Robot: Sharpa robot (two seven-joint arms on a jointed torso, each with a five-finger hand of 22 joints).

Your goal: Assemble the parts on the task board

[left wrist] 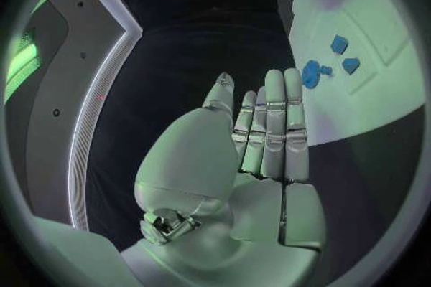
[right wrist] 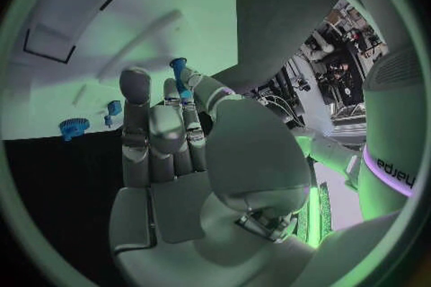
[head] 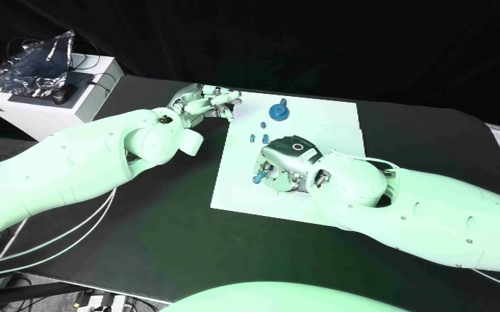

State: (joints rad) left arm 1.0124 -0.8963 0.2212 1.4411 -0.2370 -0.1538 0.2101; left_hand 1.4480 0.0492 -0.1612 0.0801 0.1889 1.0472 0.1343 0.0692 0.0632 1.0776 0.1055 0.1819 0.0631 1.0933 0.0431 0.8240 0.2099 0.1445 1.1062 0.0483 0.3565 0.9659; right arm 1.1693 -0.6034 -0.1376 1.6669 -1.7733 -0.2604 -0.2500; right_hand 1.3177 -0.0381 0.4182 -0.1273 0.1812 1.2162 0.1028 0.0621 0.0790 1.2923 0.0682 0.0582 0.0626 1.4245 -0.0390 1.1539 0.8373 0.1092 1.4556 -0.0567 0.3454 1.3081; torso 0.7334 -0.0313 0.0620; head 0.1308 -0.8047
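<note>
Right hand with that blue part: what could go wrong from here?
1. The right hand holds a small blue part only at its fingertips; a slip could drop it onto the task board.
2. Two small blue pieces lie loose just beyond that hand; moving forward may knock them.
3. The left hand hovers at the board's far left corner near the blue gear; both arms converging there might collide.

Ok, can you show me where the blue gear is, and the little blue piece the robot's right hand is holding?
Blue gear (head: 278, 112), head view, on its round toothed disc.
Small blue part (right wrist: 179, 72), right wrist view, on its upper end above the fingertips.
Right hand (head: 287, 160), head view, on its back.
</note>
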